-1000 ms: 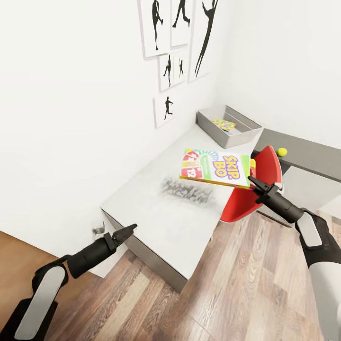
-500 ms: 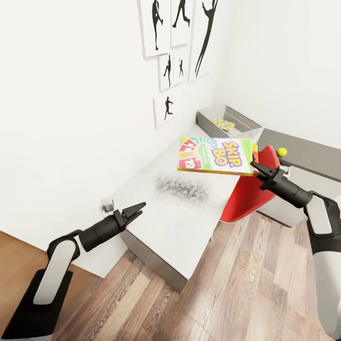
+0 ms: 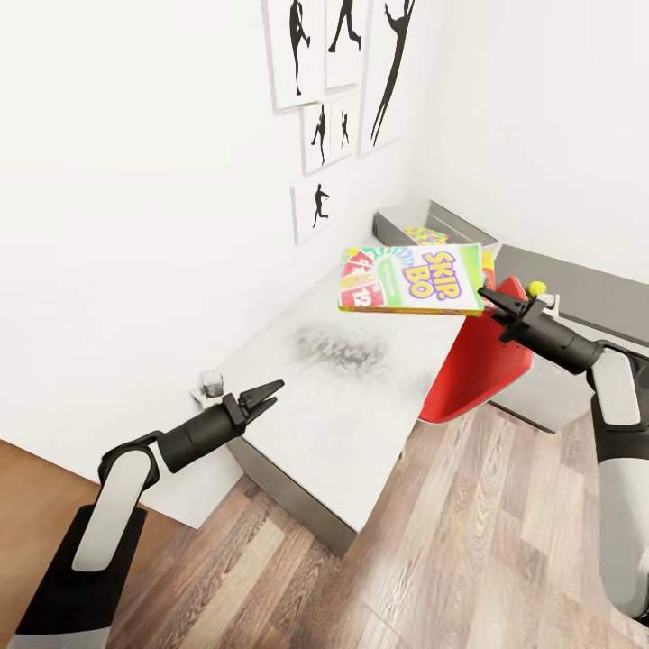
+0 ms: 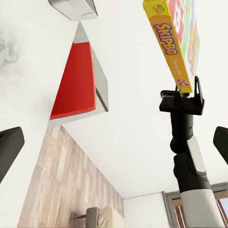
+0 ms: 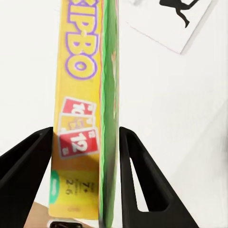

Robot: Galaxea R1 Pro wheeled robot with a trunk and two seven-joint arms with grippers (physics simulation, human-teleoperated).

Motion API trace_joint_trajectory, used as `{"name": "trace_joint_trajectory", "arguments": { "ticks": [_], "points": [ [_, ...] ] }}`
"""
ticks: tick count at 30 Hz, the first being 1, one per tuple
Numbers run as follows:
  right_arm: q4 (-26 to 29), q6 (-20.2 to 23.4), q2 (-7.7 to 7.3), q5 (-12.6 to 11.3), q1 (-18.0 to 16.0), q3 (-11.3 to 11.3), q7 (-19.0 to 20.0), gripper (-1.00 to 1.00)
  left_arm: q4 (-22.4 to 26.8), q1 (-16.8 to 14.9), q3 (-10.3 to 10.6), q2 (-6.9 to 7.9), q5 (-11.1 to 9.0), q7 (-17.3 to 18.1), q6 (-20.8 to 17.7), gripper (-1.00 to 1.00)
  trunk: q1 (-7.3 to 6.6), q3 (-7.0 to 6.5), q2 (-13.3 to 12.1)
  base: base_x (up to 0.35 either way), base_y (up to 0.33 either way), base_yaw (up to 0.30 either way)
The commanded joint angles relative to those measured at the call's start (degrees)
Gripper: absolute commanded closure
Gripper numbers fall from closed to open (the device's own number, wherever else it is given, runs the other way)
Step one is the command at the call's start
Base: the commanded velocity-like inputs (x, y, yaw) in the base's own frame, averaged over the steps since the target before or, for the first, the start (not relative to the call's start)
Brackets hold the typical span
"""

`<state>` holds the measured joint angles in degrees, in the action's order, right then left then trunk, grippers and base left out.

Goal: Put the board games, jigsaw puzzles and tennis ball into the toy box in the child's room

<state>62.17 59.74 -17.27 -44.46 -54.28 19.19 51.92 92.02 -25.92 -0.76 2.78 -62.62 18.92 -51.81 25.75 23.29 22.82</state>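
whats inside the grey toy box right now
One jigsaw puzzle lies inside the toy box. The Skip-Bo box, held by the right hand, covers the toy box's near part, so the rest is hidden.

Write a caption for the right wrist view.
Right gripper pinching the Skip-Bo board game by its edge, fingers on either side.

Black arms (image 3: 203, 435) — white forearm shells

Your clearances: the table (image 3: 351, 406) top lies bare from its near edge up to the toy box (image 3: 397, 225) in the far corner. The red chair (image 3: 478, 361) blocks the table's right side. The wall (image 3: 135, 225) borders its left. Your held game box (image 3: 412, 278) hangs over the table before the toy box.
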Motion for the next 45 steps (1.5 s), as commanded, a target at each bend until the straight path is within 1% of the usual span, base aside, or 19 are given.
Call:
{"name": "trace_joint_trajectory", "arguments": {
  "ticks": [1, 4, 5, 8, 9, 12, 13, 16, 17, 21, 22, 25, 26, 29, 30, 32, 37, 41, 45],
  "points": [
    [0.0, 0.3, 0.00, 0.1, -0.7, 0.3, -1.4, 1.00, 0.0, -0.1, 0.0, -0.04, 0.1, 0.2, -0.3, -1.00, 0.03, 0.09, 0.1, 0.000, 0.000, 0.000],
    [0.0, 0.3, 0.05, 0.1, -2.7, 1.6, -8.3, 1.00, 0.0, -0.1, 0.3, -0.13, 0.1, 0.2, -0.3, -1.00, 0.03, 0.09, 0.1, 0.000, 0.000, 0.000],
    [0.0, 0.3, 0.05, 0.1, -2.7, 1.6, -8.3, 1.00, 0.0, -0.1, 0.3, -0.13, 0.1, 0.2, -0.3, -1.00, 0.03, 0.09, 0.1, 0.000, 0.000, 0.000],
    [-0.2, 0.3, 0.26, -0.1, -4.7, 4.0, -16.9, 1.00, 0.0, -0.4, 0.8, -0.38, 0.1, 0.1, -0.3, -1.00, 0.03, 0.09, 0.1, 0.000, 0.000, 0.000],
    [-0.2, 0.3, 0.26, -0.1, -4.7, 4.0, -16.9, 1.00, 0.0, -0.4, 0.8, -0.38, 0.1, 0.1, -0.3, -1.00, 0.03, 0.09, 0.1, 0.000, 0.000, 0.000],
    [-0.4, 0.3, 0.46, -0.2, -6.9, 5.7, -25.0, 1.00, 0.0, -0.9, 1.9, -0.65, 0.1, 0.0, -0.4, -1.00, 0.03, 0.09, 0.1, 0.000, 0.000, 0.000],
    [-0.4, 0.3, 0.46, -0.2, -6.9, 5.7, -25.0, 1.00, 0.0, -0.9, 1.9, -0.65, 0.1, 0.0, -0.4, -1.00, 0.03, 0.09, 0.1, 0.000, 0.000, 0.000],
    [-0.6, 0.3, 0.79, -0.4, -9.6, 6.9, -32.3, 1.00, 0.0, -1.2, 2.6, -0.79, 0.1, 0.0, -0.4, -1.00, 0.03, 0.09, 0.1, 0.000, 0.000, 0.000],
    [-0.6, 0.3, 0.79, -0.4, -9.6, 6.9, -32.3, 1.00, 0.0, -1.2, 2.6, -0.79, 0.1, 0.0, -0.4, -1.00, 0.03, 0.09, 0.1, 0.000, 0.000, 0.000],
    [-0.9, 0.3, 1.30, -0.8, -12.0, 8.6, -39.7, 1.00, 0.0, -1.4, 3.1, -0.95, 0.4, -0.1, -0.5, -1.00, 0.03, 0.09, 0.1, 0.000, 0.000, 0.000],
    [-0.9, 0.3, 1.30, -0.8, -12.0, 8.6, -39.7, 1.00, 0.0, -1.4, 3.1, -0.95, 0.4, -0.1, -0.5, -1.00, 0.03, 0.09, 0.1, 0.000, 0.000, 0.000],
    [-1.1, 0.3, 1.55, -1.2, -13.2, 10.2, -42.9, 1.00, 0.0, -1.6, 3.5, -1.03, 0.6, -0.9, -0.4, -1.00, 0.03, 0.09, 0.1, 0.000, 0.000, 0.000],
    [-1.1, 0.3, 1.55, -1.2, -13.2, 10.2, -42.9, 1.00, 0.0, -1.6, 3.5, -1.03, 0.6, -0.9, -0.4, -1.00, 0.03, 0.09, 0.1, 0.000, 0.000, 0.000],
    [-1.1, 0.3, 1.67, -2.3, -13.8, 11.8, -44.6, 1.00, 0.0, -1.7, 3.9, -1.20, 0.6, -2.0, -0.4, -1.00, 0.03, 0.09, 0.1, 0.000, 0.000, 0.000],
    [-1.1, 0.3, 1.67, -2.3, -13.8, 11.8, -44.6, 1.00, 0.0, -1.7, 3.9, -1.20, 0.6, -2.0, -0.4, -1.00, 0.03, 0.09, 0.1, 0.000, 0.000, 0.000],
    [-0.9, 0.3, 1.70, -3.2, -13.9, 12.5, -45.1, 1.00, 0.0, -1.7, 4.2, -1.50, 0.7, -2.5, -0.3, -1.00, 0.03, 0.09, 0.1, 0.000, 0.000, 0.000],
    [-0.5, 0.3, 1.73, -4.6, -14.0, 13.1, -45.5, 1.00, 0.0, -1.8, 4.5, -2.08, 0.7, -3.0, -0.1, -1.00, 0.03, 0.09, 0.1, 0.000, 0.000, 0.000],
    [-0.3, 0.3, 1.72, -4.9, -13.9, 13.3, -45.6, 1.00, 0.0, -1.8, 4.6, -2.25, 0.7, -3.2, 0.0, -1.00, 0.03, 0.09, 0.1, 0.000, 0.000, 0.000],
    [0.2, 0.3, 1.72, -5.2, -13.9, 13.5, -45.7, 1.00, 0.0, -1.9, 5.3, -2.43, 0.8, -3.5, 0.1, -1.00, 0.03, 0.09, 0.1, 0.000, 0.000, 0.000]
  ]
}}
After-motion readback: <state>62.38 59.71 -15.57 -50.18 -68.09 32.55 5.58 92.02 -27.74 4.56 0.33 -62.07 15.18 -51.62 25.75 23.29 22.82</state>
